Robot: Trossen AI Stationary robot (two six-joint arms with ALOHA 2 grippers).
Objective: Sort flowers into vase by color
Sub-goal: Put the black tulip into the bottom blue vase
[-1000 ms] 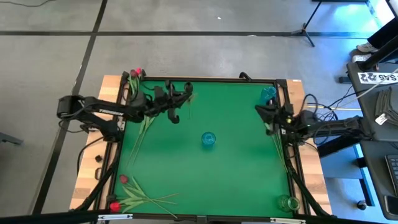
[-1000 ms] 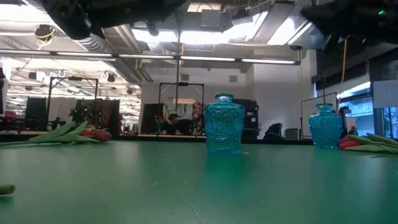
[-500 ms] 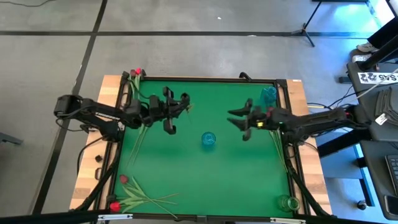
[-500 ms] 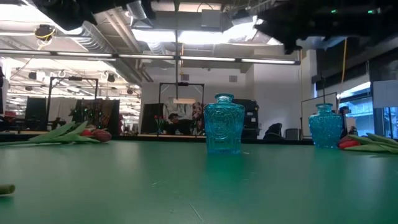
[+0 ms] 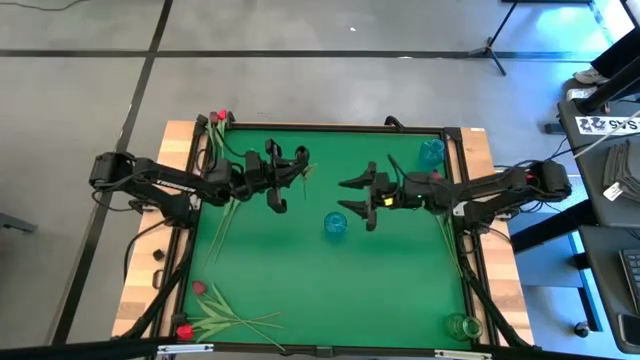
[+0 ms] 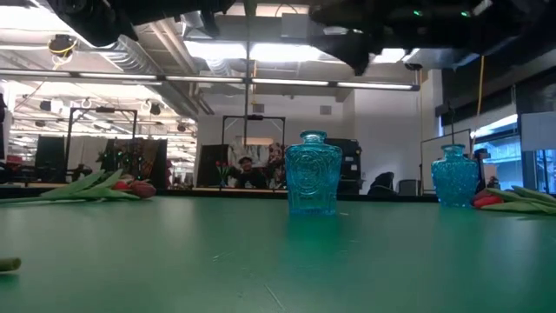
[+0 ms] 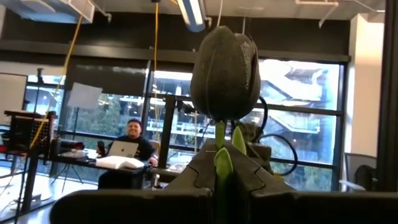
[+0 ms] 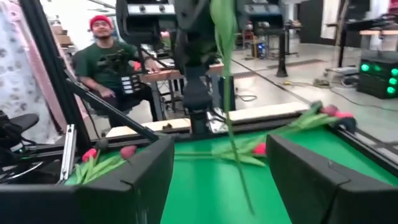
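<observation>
My left gripper (image 5: 296,168) is high over the far left part of the green table (image 5: 400,290), shut on a tulip. The tulip's near-black head (image 7: 225,71) stands just past the fingertips. Its green stem (image 8: 233,124) trails down below the gripper. My right gripper (image 5: 352,198) hovers open over the table's middle, facing the left gripper, with nothing between its fingers (image 8: 124,180). A blue vase (image 5: 334,224) stands on the table just near of the right gripper. Other flowers lie at the near left (image 5: 215,318), far left (image 5: 215,122) and right edge (image 5: 450,245). My left gripper pinches the tulip's stem (image 7: 222,155) between its two fingers, just under the head. The head stands upright beyond the fingertips. The rest of the stem hangs slack below; whether its lower end reaches the table I cannot tell.
A second blue vase (image 5: 431,151) stands at the far right corner and a clear vase (image 5: 463,326) at the near right corner. A black frame rims the table. People sit in the room behind (image 8: 109,62).
My right gripper has swung from the table's right edge toward the middle, nearing the left gripper, and has opened. The left gripper keeps the dark tulip aloft, almost in place.
</observation>
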